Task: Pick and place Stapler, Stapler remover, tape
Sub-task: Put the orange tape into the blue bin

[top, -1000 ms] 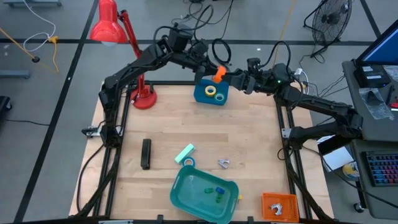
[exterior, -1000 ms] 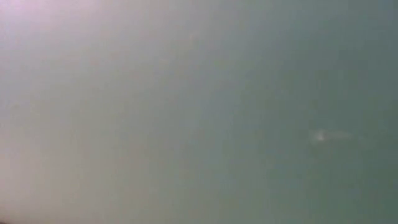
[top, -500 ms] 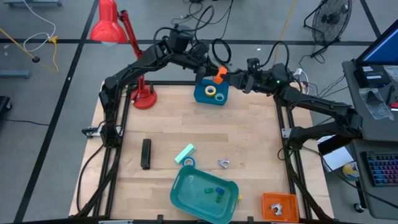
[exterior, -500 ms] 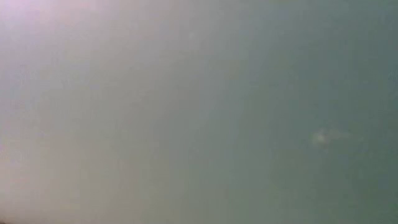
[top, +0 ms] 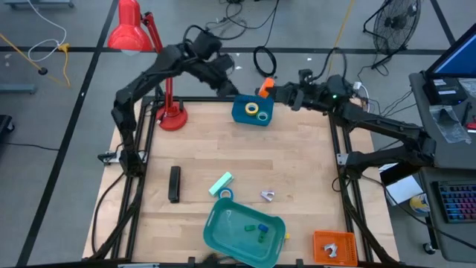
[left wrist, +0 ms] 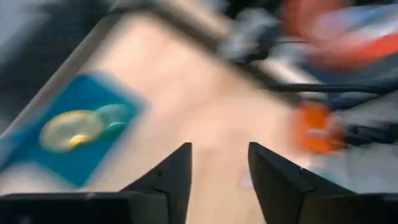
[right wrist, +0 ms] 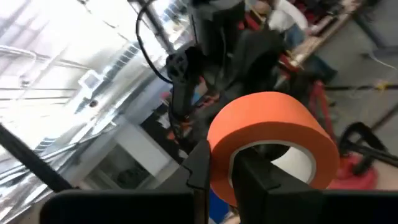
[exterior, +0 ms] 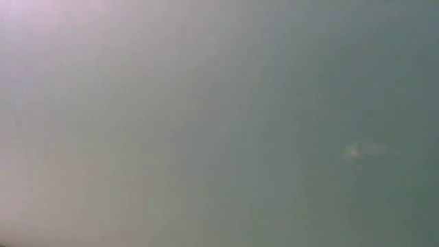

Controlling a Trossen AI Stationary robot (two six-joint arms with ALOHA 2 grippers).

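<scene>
The right gripper (top: 269, 91) is clamped on the orange tape roll (top: 263, 87), holding it above the far right corner of the blue box (top: 251, 112) at the table's far edge; in the right wrist view the fingers (right wrist: 200, 163) pinch the roll's wall (right wrist: 267, 134). A yellow tape roll (top: 252, 109) and a green tape roll (top: 263, 116) lie on the blue box. The left gripper (top: 230, 88), with its fingers (left wrist: 174, 174) spread apart and empty, hangs just beyond the box's far left corner.

The stapler (top: 174, 183) lies near the left side of the wooden table (top: 297, 156), with bare wood around it. A mint-green block (top: 221, 183), a blue tape roll (top: 227, 193) and a small metal stapler remover (top: 268, 196) sit near the teal tray (top: 216, 231). A red lamp (top: 137, 33) stands at the far left corner. No writing is legible. The low view is blank haze.
</scene>
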